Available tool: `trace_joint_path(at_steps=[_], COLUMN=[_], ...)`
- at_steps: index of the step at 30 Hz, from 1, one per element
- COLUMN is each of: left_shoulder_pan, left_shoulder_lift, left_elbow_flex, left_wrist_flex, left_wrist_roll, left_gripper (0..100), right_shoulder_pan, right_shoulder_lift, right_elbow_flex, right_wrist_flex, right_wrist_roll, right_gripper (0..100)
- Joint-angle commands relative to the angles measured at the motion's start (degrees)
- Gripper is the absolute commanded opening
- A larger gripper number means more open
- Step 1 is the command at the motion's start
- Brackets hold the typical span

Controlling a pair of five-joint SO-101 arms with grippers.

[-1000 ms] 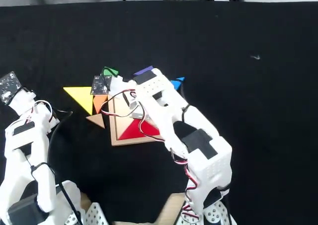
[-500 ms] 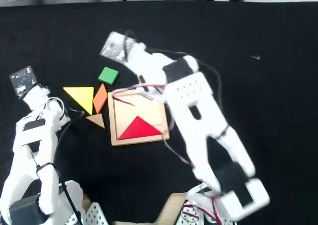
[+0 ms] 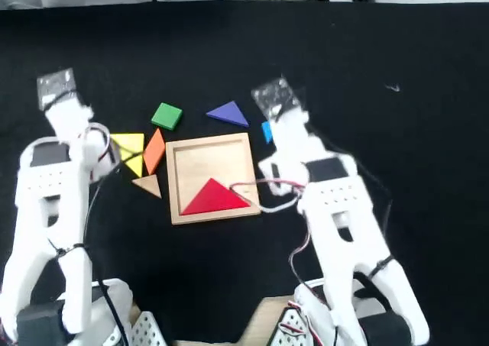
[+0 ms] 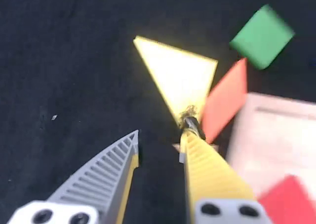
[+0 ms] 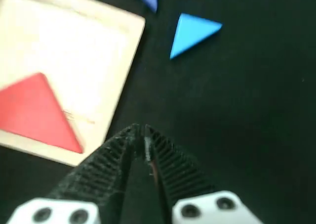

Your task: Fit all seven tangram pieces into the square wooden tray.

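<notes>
We find the square wooden tray (image 3: 210, 163) lying flat on the black bench (image 3: 397, 147), slightly left of centre. One piece sits inside it: the red triangle (image 3: 212, 199), which lies in the near half with its long side along the near rim and its apex pointing far.

Six pieces lie outside on the bench.
- The orange parallelogram (image 3: 153, 150) is just left of the tray's far-left corner.
- The yellow triangle (image 4: 180, 78) is just beside the parallelogram, on its left.
- The small tan triangle (image 3: 148, 185) lies close to the tray's left rim, nearer than the orange piece.
- The green square (image 3: 166, 117) sits farther out, beyond the orange piece and apart from it.
- The purple triangle (image 3: 228, 114) lies just beyond the tray's far rim.
- The light blue triangle (image 5: 192, 32) lies off the far-right corner.

The left hand (image 4: 160, 135) hangs above the bench left of the tray. Its fingers are spread apart and nothing is held between them. One fingertip sits over the near point of the yellow triangle; we cannot tell whether it touches.

The right hand (image 5: 143, 135) stands over bare bench just right of the tray's right rim, towards the far corner. Its fingers are pressed together and grip nothing.
</notes>
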Motion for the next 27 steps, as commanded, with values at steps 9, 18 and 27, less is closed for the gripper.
trace_joint_path(at_steps=[9,18,27], left_shoulder_pan=[8.92,5.41,5.23], left_shoulder_lift=[17.67,34.99,39.47], left_elbow_flex=[-20.53,-30.02,-33.10], left_wrist_flex=[4.66,5.19,4.04], left_wrist_roll=[32.26,34.64,34.64], left_gripper=[15,18,31], right_shoulder_pan=[0.97,0.88,0.88], right_shoulder_lift=[-2.15,-1.54,5.76], right_elbow_flex=[14.20,15.16,12.26], right_wrist_flex=[-19.60,-21.98,-24.09], right_wrist_roll=[-0.35,-0.18,-0.18], right_gripper=[1.1,1.1,1.1])
